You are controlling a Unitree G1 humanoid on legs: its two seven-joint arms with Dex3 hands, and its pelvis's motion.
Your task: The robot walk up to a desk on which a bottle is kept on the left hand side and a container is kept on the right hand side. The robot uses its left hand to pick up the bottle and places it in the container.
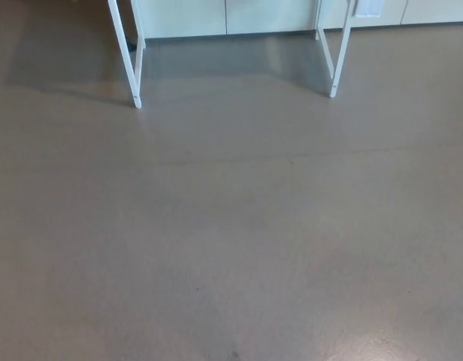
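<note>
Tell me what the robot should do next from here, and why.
Probably keep walking forward toward the white desk legs at the top of the view. Only the legs, the bare floor and the white cabinet fronts behind show; the desk top, bottle and container are all out of view, and neither robot hand is visible, so it likely isn't close enough to reach yet.

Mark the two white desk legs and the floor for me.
Left desk leg (125, 50), head view, middle of its front tube.
Right desk leg (340, 54), head view, lower part of the tube.
Floor (231, 241), head view, bare brown surface.
</note>
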